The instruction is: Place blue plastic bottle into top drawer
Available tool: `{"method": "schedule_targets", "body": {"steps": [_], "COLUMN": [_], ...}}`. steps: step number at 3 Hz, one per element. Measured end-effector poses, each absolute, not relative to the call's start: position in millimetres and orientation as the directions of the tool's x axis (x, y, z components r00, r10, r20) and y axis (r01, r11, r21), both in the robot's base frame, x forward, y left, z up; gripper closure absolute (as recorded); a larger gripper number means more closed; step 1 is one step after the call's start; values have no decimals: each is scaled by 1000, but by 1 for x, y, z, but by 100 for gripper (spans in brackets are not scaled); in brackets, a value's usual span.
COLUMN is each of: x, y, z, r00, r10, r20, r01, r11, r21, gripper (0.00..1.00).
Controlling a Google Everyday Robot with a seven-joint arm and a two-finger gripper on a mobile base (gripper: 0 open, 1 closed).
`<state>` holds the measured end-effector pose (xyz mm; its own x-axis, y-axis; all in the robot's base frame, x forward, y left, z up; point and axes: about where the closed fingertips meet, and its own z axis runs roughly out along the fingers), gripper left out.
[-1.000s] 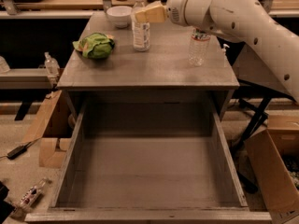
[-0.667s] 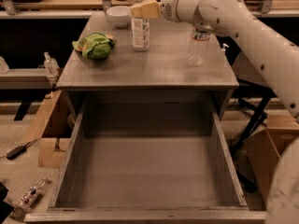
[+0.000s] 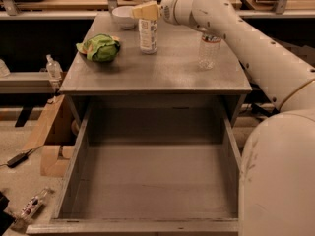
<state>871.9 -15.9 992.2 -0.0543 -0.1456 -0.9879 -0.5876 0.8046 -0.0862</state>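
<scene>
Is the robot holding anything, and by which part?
Cannot tell: the gripper is by the top of the blue plastic bottle, standing on the cabinet.

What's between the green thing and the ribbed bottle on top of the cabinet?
The blue plastic bottle, with the claw at its neck, as the camera view shows.

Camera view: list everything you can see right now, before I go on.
blue plastic bottle: one, clear with white label, upright on the cabinet top, back centre.
ribbed bottle: one, clear, upright on the cabinet top, right.
green item: one, crumpled, on the cabinet top, left.
bowl: one, white, on the cabinet top, back.
top drawer: one, grey, pulled open below.
cardboard box: one, brown, on the floor, left.
arm: one, white, reaching from the right.
gripper: one, yellowish, at the blue plastic bottle's top.
</scene>
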Motion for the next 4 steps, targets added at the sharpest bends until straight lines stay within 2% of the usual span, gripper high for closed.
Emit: {"method": "schedule_targets", "body": {"steps": [2,3,4], "x": [880,878,878], "y": [31,48,51], "z": [957,947,946], "r00": [-98,-103,-104], "r10": [-66,-53,-54], "r20": [-993,-993,-993], "r01": [-584,-581,-584], "r11": [812,814,812], "r21": [4,16,17], "gripper": [2,25,56]}}
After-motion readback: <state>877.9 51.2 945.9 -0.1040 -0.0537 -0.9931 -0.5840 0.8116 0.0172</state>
